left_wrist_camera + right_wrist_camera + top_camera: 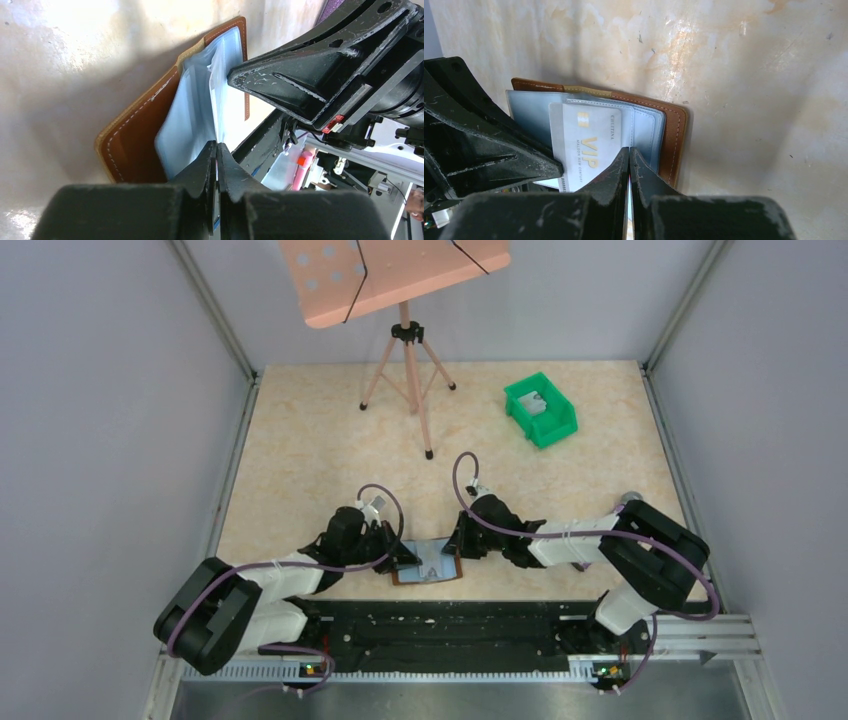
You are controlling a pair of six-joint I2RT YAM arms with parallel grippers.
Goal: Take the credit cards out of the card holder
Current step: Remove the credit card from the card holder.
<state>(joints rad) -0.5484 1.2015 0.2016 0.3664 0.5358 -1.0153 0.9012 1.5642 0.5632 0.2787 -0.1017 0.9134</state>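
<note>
Credit card (584, 142) sitting in the open card holder (672, 135), which is lying on the worktop (749, 75) at the near edge, between my two arms.

I'm pinching the silvery, gold-lettered card's edge with the left hand, fingers pressed together on it. The right hand is on a glossy blue-grey inner panel (187, 132), jaws shut. I'm judging this to be the extraction step: the next move is calling for a flat, steady pull along the sleeve, with the stitched brown leather held down.
</note>
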